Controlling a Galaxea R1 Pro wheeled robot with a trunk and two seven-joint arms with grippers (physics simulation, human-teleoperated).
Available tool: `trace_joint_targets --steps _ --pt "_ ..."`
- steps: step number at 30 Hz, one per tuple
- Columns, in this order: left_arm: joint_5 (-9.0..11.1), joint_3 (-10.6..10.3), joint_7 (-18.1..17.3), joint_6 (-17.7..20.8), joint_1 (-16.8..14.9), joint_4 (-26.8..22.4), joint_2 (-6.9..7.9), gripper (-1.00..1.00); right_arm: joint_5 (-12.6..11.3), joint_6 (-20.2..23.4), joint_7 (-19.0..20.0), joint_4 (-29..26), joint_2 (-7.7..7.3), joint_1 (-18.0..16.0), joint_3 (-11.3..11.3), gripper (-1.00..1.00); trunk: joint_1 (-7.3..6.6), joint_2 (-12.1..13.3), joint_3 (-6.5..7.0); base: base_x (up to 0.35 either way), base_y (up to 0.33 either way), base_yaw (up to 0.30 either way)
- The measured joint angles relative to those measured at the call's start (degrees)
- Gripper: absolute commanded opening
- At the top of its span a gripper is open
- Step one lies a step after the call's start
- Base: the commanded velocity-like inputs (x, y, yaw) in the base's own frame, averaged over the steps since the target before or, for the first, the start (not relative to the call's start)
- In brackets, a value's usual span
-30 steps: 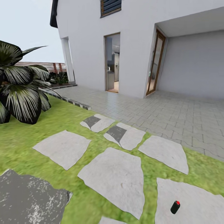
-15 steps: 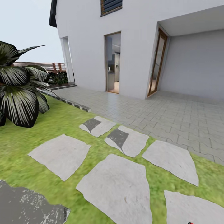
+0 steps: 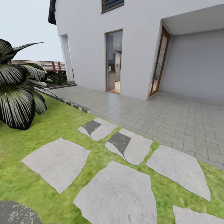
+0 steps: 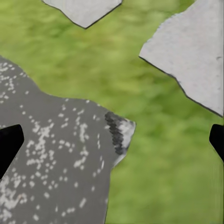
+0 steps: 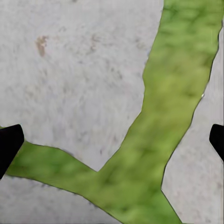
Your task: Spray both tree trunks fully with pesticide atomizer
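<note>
Robot in transit over lawn point(image 3: 62, 124); stepping stones point(image 3: 118, 193) ahead. Both end effectors, left point(image 4: 112, 140) & right point(image 5: 112, 140), spread wide, nothing held. Rec: drop head view to ground to locate atomizer before reaching

Stepping stones point(image 3: 118, 193) lie in the lawn point(image 3: 46, 124) nearest the camera; a paved patio point(image 3: 161, 115) lies beyond them, before the house point(image 3: 90, 46); a palm point(image 3: 15, 93) stands left; a fence point(image 3: 46, 66) runs behind it.

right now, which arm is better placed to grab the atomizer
Right, probably: a second ago the atomizer lay low on the head view's right. Both are open: right gripper over a pale stone, left gripper over a dark stone.
</note>
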Motion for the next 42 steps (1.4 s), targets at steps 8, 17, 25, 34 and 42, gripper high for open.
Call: trace_joint_targets --steps 8,17,25,34,42 --pt "0.00 -0.07 -0.03 -0.01 0.00 0.00 0.00 1.00 0.03 0.00 0.00 0.00 0.00 0.00 0.00 1.00 0.00 0.00 0.00 0.339 0.000 0.000" --pt "0.00 0.00 0.00 0.07 0.00 0.00 0.00 1.00 0.03 0.00 0.00 0.00 0.00 0.00 0.00 1.00 0.00 0.00 0.00 0.339 0.000 0.000" --pt "-0.03 0.00 -0.01 0.02 0.00 0.00 0.00 1.00 0.03 0.00 0.00 0.08 0.05 0.00 0.01 1.00 0.00 0.00 0.00 0.339 0.000 0.000" --pt "-0.01 -0.08 -0.04 0.00 0.00 0.00 0.00 1.00 0.03 0.01 0.00 0.08 0.00 0.00 0.02 1.00 0.00 0.00 0.00 0.337 -0.055 0.000" --pt "-0.02 -0.09 -0.05 -0.08 0.00 0.01 0.00 1.00 0.03 0.01 0.00 0.07 0.05 0.00 0.02 1.00 0.00 0.00 0.00 0.329 -0.106 0.000"
